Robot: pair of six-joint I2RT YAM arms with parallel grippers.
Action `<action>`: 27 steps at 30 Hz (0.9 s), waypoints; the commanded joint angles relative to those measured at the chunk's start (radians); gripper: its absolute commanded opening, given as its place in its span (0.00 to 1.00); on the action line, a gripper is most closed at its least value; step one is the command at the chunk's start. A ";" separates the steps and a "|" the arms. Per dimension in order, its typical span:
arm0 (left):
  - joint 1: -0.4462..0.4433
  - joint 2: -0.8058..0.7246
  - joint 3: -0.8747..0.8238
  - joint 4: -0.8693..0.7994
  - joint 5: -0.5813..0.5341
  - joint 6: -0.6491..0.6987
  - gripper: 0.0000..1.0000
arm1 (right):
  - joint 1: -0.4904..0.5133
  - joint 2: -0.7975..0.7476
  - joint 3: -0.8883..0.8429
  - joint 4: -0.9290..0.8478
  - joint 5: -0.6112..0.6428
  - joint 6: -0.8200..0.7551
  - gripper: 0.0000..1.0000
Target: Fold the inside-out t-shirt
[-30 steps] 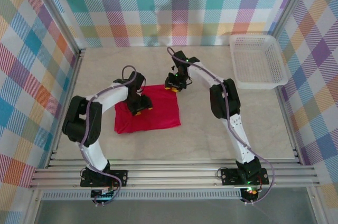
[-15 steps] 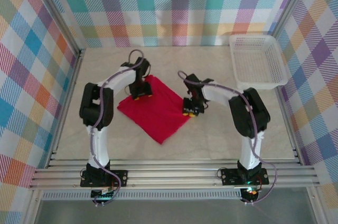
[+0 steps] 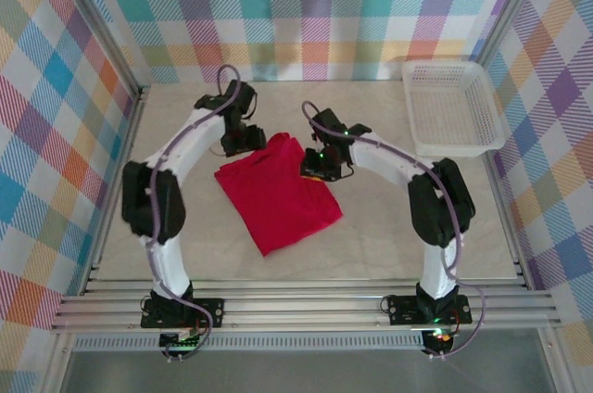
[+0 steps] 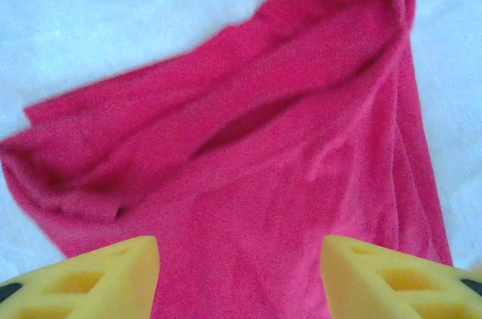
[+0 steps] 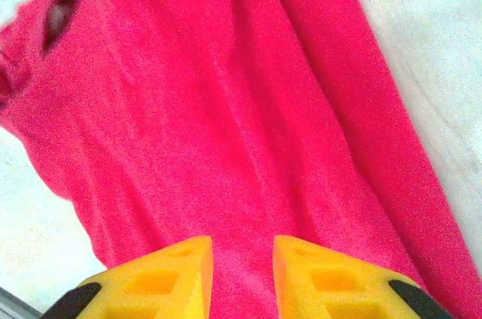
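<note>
One red t-shirt (image 3: 278,198) sits rumpled mid-left on the table (image 3: 398,226). Your left claw (image 4: 239,247) hangs open over its far-left corner. The right claw (image 5: 241,247) is nearly closed at the far-right edge, and I can't tell if it's pinching cloth. If only one side grabs, you'll probably skew the fold.

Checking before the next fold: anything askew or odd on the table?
Yes: the t-shirt lies rotated, a corner pointing at the near edge, not square to the table. Its far end is bunched into loose ridges near the left gripper. No damage visible.
</note>
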 commanded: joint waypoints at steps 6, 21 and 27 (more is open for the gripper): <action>0.008 -0.009 -0.303 0.312 0.242 -0.154 0.55 | -0.030 0.170 0.060 -0.006 -0.084 -0.027 0.26; -0.008 0.213 0.067 0.164 0.190 0.013 0.57 | -0.065 -0.197 -0.323 -0.001 0.037 -0.069 0.35; 0.118 0.167 0.067 0.139 0.374 0.080 0.61 | -0.192 -0.120 -0.166 -0.051 0.010 -0.174 0.68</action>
